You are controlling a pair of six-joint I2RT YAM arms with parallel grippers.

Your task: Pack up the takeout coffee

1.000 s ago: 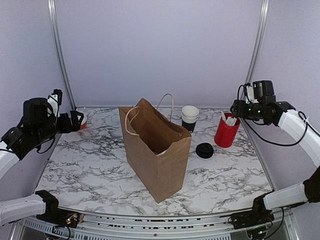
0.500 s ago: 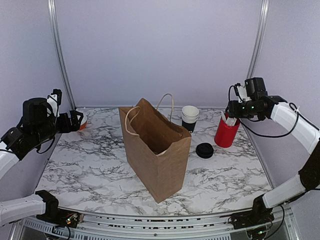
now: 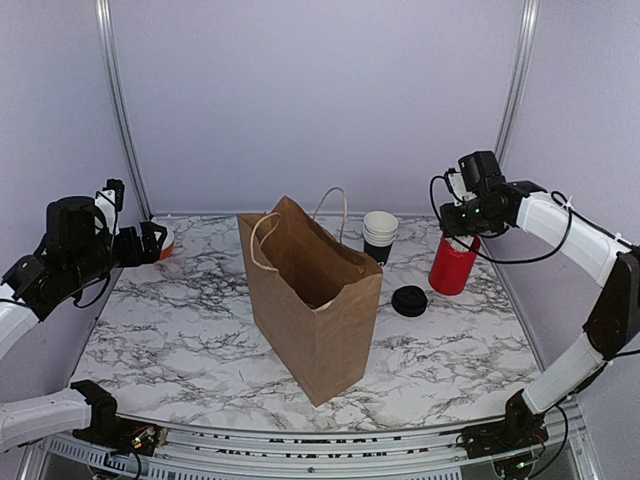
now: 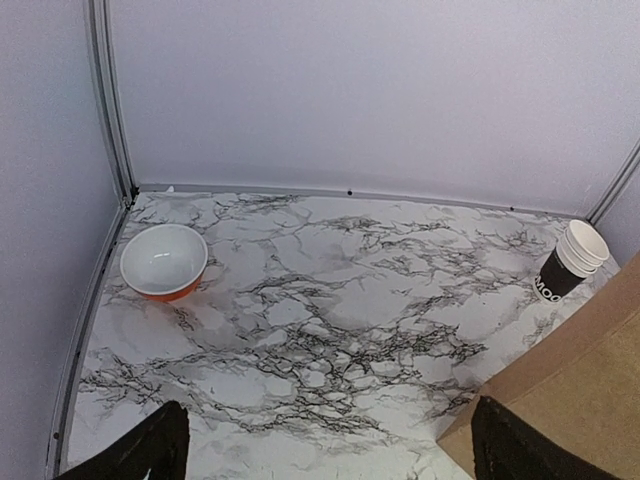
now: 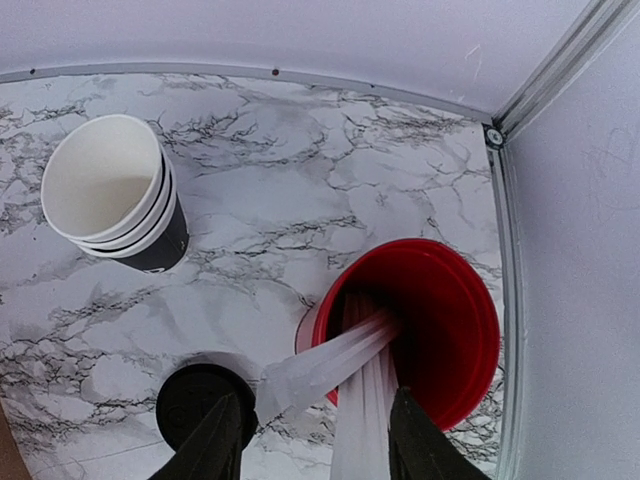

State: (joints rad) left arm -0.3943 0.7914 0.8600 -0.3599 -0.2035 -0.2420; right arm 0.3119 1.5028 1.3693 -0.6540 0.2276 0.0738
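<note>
Lid (image 3: 409, 300), round, black, lies flat; left pincer (image 4: 325, 450) wide apart, right pincer (image 5: 315, 440) apart over red tub (image 5: 455, 335).

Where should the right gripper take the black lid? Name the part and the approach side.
Grip the black lid across its outer rim, coming straight down. It lies flat and low on the table, leaving nothing to pinch from the side. The paper bag and the red tub flank it, so a front-to-back pinch probably fits best.
</note>
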